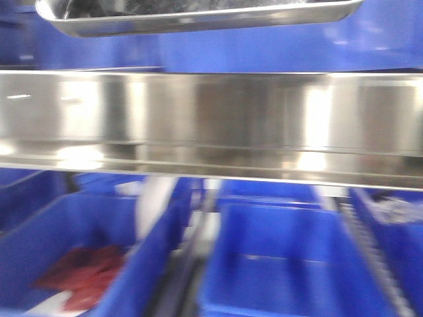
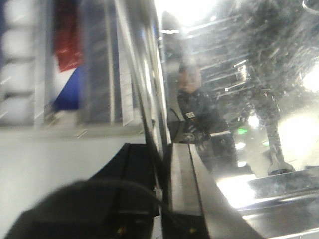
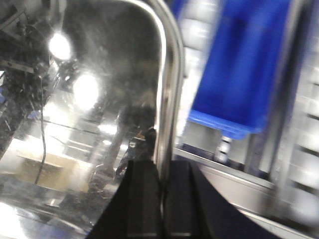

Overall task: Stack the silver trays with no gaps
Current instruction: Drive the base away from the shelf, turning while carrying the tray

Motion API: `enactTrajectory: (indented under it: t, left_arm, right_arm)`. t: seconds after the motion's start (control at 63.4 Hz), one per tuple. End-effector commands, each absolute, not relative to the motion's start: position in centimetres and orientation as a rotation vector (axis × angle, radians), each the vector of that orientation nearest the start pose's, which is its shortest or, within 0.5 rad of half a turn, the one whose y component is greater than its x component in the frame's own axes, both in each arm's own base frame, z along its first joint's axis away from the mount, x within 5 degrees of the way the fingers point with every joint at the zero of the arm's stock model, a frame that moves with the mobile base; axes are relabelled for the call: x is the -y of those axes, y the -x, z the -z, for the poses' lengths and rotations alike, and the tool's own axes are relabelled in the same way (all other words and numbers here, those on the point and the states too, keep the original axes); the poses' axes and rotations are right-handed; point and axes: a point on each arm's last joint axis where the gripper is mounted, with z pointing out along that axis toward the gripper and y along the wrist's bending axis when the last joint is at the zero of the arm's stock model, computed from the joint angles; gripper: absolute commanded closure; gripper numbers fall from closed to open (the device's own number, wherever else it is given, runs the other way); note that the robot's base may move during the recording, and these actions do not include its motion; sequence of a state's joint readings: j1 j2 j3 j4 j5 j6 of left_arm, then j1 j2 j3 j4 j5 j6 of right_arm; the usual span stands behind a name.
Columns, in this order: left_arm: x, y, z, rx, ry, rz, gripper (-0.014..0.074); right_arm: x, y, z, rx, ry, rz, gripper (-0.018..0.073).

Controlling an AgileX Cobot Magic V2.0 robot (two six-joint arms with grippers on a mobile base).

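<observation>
One silver tray hangs at the top of the front view, above the steel shelf rail, seen from below and blurred. In the left wrist view my left gripper is shut on the silver tray's rim, with the mirrored tray floor to the right. In the right wrist view my right gripper is shut on the opposite rim, with the shiny tray floor to its left. Neither gripper shows in the front view.
A long steel shelf rail crosses the front view. Below it stand deep blue bins: one at left holding something red, one in the middle. A blue bin sits beyond the tray in the right wrist view.
</observation>
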State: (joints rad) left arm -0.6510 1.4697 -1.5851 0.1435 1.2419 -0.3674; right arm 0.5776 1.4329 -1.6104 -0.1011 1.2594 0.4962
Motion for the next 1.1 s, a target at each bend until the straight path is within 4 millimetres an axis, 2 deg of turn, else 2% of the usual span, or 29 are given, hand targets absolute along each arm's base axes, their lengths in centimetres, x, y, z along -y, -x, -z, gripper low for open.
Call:
enactTrajectory:
  t: [0.0, 1.089]
  left_arm:
    - [16.32, -23.15, -41.9, -2.538, -0.415, 0.169, 0.0638]
    - [16.32, -23.15, -41.9, -2.538, -0.415, 0.169, 0.0639]
  right_arm:
    - [-14.14, -23.58, -44.13, -2.471, 0.123, -0.305, 0.0501]
    - [-14.14, -23.58, -44.13, -2.471, 0.123, -0.305, 0.0501]
